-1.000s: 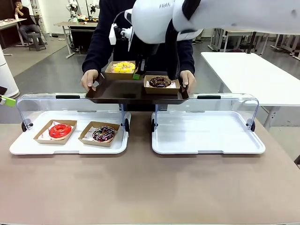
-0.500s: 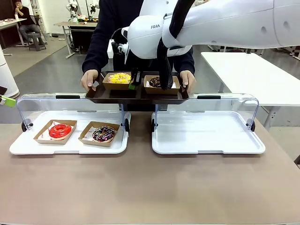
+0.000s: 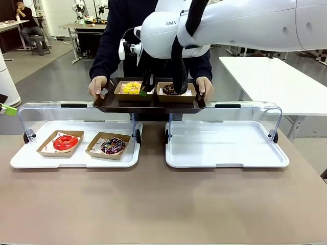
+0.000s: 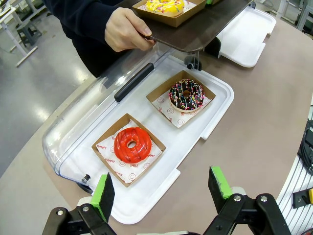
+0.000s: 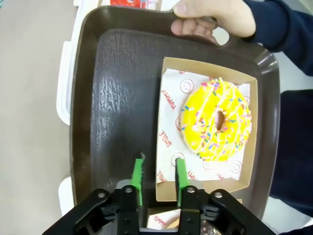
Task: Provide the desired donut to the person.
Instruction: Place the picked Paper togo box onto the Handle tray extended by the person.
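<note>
The person point(image 3: 117, 30) in a black top holds a dark brown tray point(image 3: 148, 105) with both hands point(image 3: 98, 84) at the far side. On it sit a yellow sprinkled donut point(image 3: 131, 87) in its cardboard box point(image 5: 210, 66) and a chocolate donut point(image 3: 171, 89) in another box. My right gripper point(image 5: 160, 166) stands low over the tray point(image 5: 117, 73). Its fingers straddle the yellow donut's point(image 5: 216, 121) box wall, with a small gap on each side. My left gripper point(image 4: 161, 188) hangs open above the left white tray point(image 4: 215, 112).
The left white tray point(image 3: 30, 159) holds a red glazed donut point(image 3: 65, 142) and a chocolate sprinkled donut point(image 3: 113, 145), each in a box. The right white tray point(image 3: 225, 148) has nothing on it. Both clear lids point(image 3: 76, 115) stand raised behind the trays.
My right gripper came down with the yellow donut's box and set it on the brown tray beside the chocolate donut. Its fingers have parted slightly from the box wall.
</note>
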Motion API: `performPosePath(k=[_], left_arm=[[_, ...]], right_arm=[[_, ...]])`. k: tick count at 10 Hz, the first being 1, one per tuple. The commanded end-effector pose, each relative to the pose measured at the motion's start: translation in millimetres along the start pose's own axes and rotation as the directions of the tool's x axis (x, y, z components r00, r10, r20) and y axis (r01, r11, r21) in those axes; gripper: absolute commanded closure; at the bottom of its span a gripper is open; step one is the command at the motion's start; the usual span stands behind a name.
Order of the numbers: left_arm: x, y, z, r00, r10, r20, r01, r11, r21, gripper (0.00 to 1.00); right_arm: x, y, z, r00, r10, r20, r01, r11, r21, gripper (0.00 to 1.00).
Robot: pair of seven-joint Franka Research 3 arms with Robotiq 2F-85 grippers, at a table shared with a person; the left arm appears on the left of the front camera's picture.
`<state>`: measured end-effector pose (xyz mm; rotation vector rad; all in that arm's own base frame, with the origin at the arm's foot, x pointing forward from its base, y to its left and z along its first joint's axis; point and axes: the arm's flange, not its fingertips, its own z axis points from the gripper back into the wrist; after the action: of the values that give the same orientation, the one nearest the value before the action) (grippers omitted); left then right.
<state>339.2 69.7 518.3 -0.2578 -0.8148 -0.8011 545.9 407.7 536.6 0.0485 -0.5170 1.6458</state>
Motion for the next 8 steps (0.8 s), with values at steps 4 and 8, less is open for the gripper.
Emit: performPosePath(k=[4,8], left_arm=[[-1.7,1.5,0.1,1.0,-0.001,0.009,0.001,1.0,-0.006,0.0],[-1.7,1.5,0.1,1.0,-0.001,0.009,0.001,1.0,-0.006,0.0]], right_arm=[[-3.3,-4.6,8.9,0.999,-0.023,0.047,0.019,0.996,0.082,0.0],[-3.8,-5.3,8.4,0.998,-0.034,0.059,0.027,0.994,0.106,0.0]])
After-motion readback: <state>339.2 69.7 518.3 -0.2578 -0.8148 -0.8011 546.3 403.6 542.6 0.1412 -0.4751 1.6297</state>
